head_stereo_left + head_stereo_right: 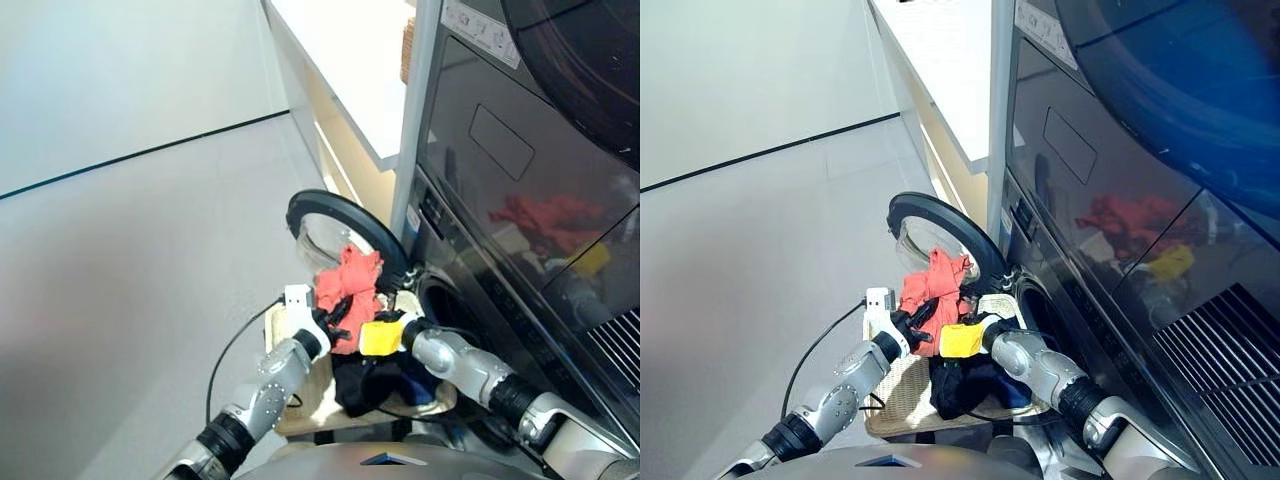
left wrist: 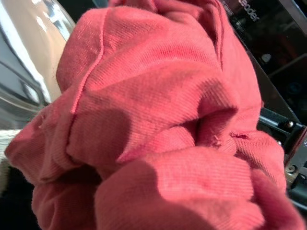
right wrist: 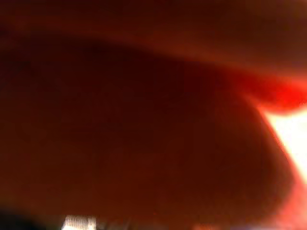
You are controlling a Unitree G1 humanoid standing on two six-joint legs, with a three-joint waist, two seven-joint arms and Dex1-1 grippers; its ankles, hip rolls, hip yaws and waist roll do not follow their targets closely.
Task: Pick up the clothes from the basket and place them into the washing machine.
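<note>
You have the red garment (image 1: 350, 292) lifted above the basket (image 1: 296, 404), bunched in a loose wad between the two grippers. Your left gripper (image 1: 333, 325) is clamped on its lower left edge; the black fingers (image 1: 917, 322) show pinching the cloth in the head views, and the left wrist view is filled with the red knit. Your right gripper (image 1: 384, 322) is pressed into the same wad from the other side, but cloth covers it, and the right wrist view shows only a dark red blur, so you cannot tell whether it is gripping or merely touching.

The garment hangs just in front of the open door (image 1: 340, 226), which swings out to the left of the porthole (image 1: 447, 305). It is near the opening, level with its upper edge, and not inside the drum.

The black garment (image 1: 365, 382) lies heaped in the basket right below your grippers, spilling toward the near rim. A bit of the blue garment (image 1: 418, 388) shows beside it, on the machine (image 1: 520, 260) side. The basket sits just beside the machine front, under the door. A white counter (image 1: 345, 60) runs along the wall to the left of the machine.
</note>
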